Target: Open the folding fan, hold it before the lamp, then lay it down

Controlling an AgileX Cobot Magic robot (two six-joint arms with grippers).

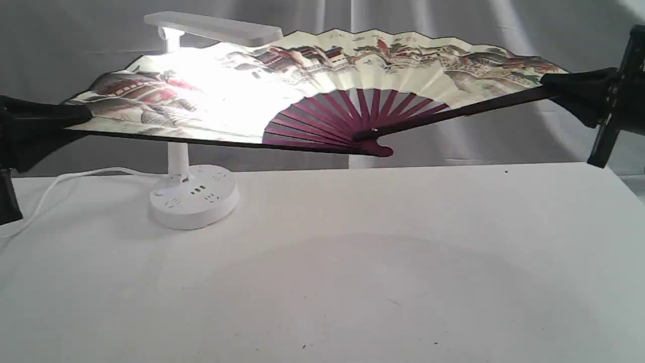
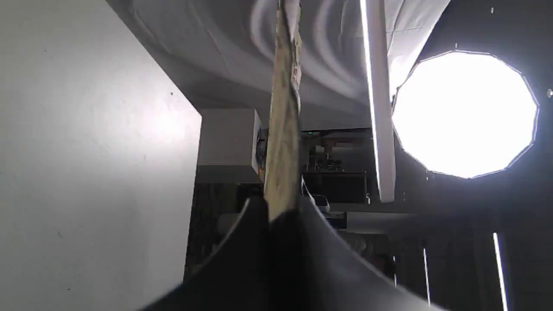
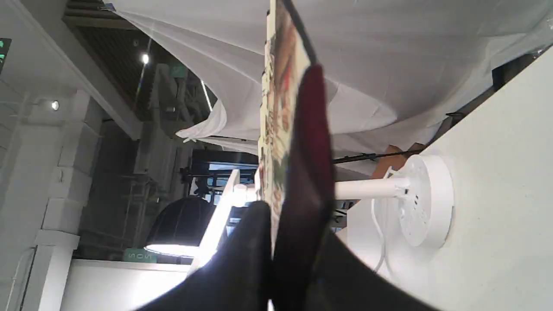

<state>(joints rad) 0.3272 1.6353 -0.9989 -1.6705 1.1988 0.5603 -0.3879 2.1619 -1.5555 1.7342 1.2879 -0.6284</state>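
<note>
**Open fan held before the lit lamp, a guard in each set of jaws**

The folding fan (image 1: 403,70) is spread wide and held in the air in front of the lamp (image 1: 194,196), clear of the tabletop (image 1: 383,262). The left jaws are clenched on the tip of the guard on the lamp's side. The right jaws are clenched on the tip of the other guard, well away from the lamp. In the exterior view the fan's pivot is its lowest part, to the right of the lamp's base and above it. The lamp's column passes behind the paper and its head shows just above the fan's top edge. Its glow whitens the painted paper there. The white cord (image 1: 65,179) trails along the tabletop from the lamp's base, away from the pivot. A grey cloth backdrop (image 1: 504,151) hangs behind the lamp.
</note>
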